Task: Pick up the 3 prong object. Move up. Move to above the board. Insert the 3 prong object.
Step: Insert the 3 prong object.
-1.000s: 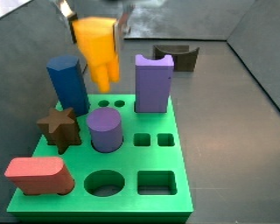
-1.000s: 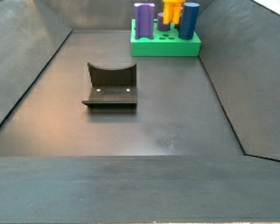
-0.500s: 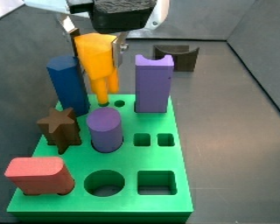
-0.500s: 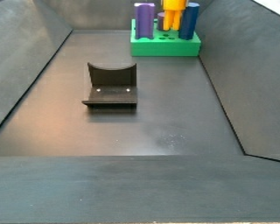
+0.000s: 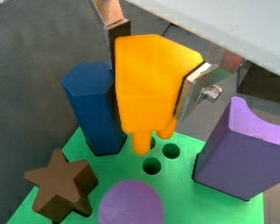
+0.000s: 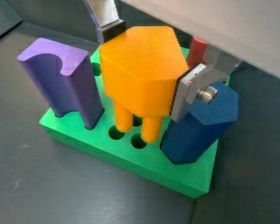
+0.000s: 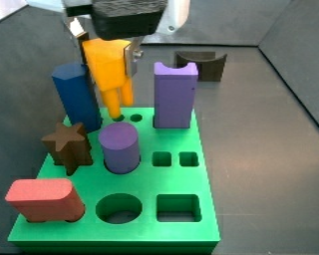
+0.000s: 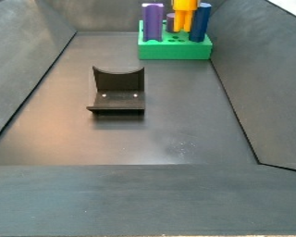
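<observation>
Board first: flat bright green slab w/ cut-out holes [image 7: 149, 199], at the bin's far end. Over it, the gripper [image 6: 154, 66], silver plates clamped on the yellow-orange plastic 3 prong object [image 6: 143, 72], betw. blue hexagonal block [image 5: 94, 105] and purple notched block [image 5: 241, 147]. Step: insertion. Prongs look still above small round holes [image 5: 161, 157], prob. not seated. Next: shift to line up w/ holes, then straight push down, no tilt.

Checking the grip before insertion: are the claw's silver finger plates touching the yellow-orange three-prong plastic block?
Touching. Both wrist views show the claw above the green board, its plates pressed flat against the yellow-orange three-prong plastic block with no gap.
</observation>
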### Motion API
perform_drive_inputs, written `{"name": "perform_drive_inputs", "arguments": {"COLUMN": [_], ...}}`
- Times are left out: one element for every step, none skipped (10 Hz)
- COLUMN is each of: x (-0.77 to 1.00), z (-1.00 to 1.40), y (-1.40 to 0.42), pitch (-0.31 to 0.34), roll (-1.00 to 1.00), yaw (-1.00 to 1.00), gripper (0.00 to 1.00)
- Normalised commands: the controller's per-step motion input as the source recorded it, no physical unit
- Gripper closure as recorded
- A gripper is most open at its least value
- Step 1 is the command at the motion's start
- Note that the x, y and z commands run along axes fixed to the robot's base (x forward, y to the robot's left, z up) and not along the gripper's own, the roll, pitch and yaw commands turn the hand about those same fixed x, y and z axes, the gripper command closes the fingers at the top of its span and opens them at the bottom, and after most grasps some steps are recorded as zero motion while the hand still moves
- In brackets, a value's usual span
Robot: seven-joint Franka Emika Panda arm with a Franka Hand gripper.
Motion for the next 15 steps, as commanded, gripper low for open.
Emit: {"name": "perform_drive_inputs", "arguments": {"x": [0.40, 0.43, 0.43, 0.33, 0.27, 0.24, 0.13, 0.00, -0.10, -0.24, -0.12, -0.04, -0.01, -0.08, -0.11], "z": [-0.16, -0.15, -0.17, -0.17, -0.15, -0.09, -0.11, -0.10, -0.08, -0.09, -0.11, -0.12, -0.12, -0.12, -0.16], "y": [-0.08, -0.06, -0.04, -0.02, 0.00, 0.00, 0.00, 0.00, 0.00, 0.03, 0.00, 0.00, 0.00, 0.03, 0.02], "pitch": [0.053, 0.077, 0.080, 0.059, 0.046, 0.059, 0.024, 0.000, 0.000, 0.000, 0.000, 0.000, 0.000, 0.000, 0.000], "roll": [0.00, 0.00, 0.00, 0.00, 0.01, 0.01, 0.00, 0.00, 0.00, 0.00, 0.00, 0.00, 0.00, 0.00, -0.01], "yaw": [-0.12, -0.10, -0.08, -0.07, -0.06, -0.06, -0.06, -0.09, -0.13, -0.16, -0.14, -0.10, -0.07, -0.11, -0.23], "gripper": [1.00, 1.00, 1.00, 1.00, 1.00, 1.00, 1.00, 1.00, 1.00, 1.00, 1.00, 1.00, 1.00, 1.00, 1.00]}}
